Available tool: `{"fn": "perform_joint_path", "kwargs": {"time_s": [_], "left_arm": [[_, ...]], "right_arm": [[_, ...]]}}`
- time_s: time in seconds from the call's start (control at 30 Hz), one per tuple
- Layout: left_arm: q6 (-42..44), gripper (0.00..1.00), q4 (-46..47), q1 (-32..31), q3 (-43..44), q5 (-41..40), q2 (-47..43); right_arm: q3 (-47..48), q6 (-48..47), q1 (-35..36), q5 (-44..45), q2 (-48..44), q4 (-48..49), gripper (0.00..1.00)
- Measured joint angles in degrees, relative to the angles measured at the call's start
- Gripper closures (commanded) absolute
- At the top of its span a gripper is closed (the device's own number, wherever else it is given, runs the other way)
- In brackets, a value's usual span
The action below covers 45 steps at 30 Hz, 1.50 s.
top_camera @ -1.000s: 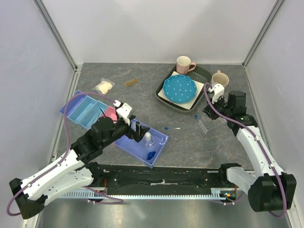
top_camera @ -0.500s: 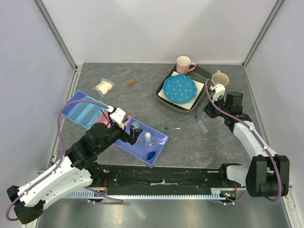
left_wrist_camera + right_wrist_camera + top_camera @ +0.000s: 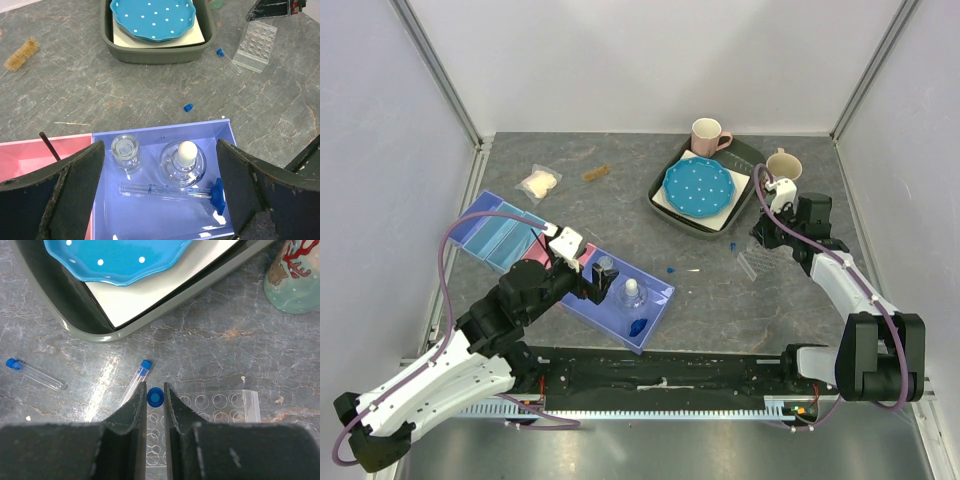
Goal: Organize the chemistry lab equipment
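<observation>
Right gripper (image 3: pixel 154 387) pinched narrow on a blue-capped tube (image 3: pixel 155 398), just above the rack (image 3: pixel 220 406). We'd centre it on one hole, keep it plumb, then lower. We see it cap-on, so its long axis likely runs down toward the rack. Left gripper (image 3: pixel 160 150) gapes wide over the blue tray (image 3: pixel 150 220).

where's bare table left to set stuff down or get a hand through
Widest bare stretch: mid-table between the brush, grey bin and purple tray. Another lies in front, between that tray and the right arm. Crowded: by the tube rack, where loose tubes lie and the right gripper holds a blue-capped tube.
</observation>
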Motion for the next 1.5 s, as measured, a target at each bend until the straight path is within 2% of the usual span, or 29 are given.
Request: {"fn": "perform_joint_path", "kwargs": {"time_s": [0.9,1.07,1.3,1.5], "left_arm": [[0.0,0.02,-0.5,0.0,0.0,-0.2,0.2],[0.0,0.02,-0.5,0.0,0.0,-0.1,0.2],[0.0,0.02,-0.5,0.0,0.0,-0.1,0.2],[0.0,0.02,-0.5,0.0,0.0,0.0,0.5]], "right_arm": [[-0.7,-1.4,-0.4,-2.9,0.4,-1.4,0.83],[-0.7,-1.6,-0.4,-2.9,1.7,-1.4,0.8],[-1.4,-2.2,-0.4,-3.4,2.3,-1.7,0.64],[-1.5,-3.3,-0.4,-4.4,2.0,-2.5,0.58]]}}
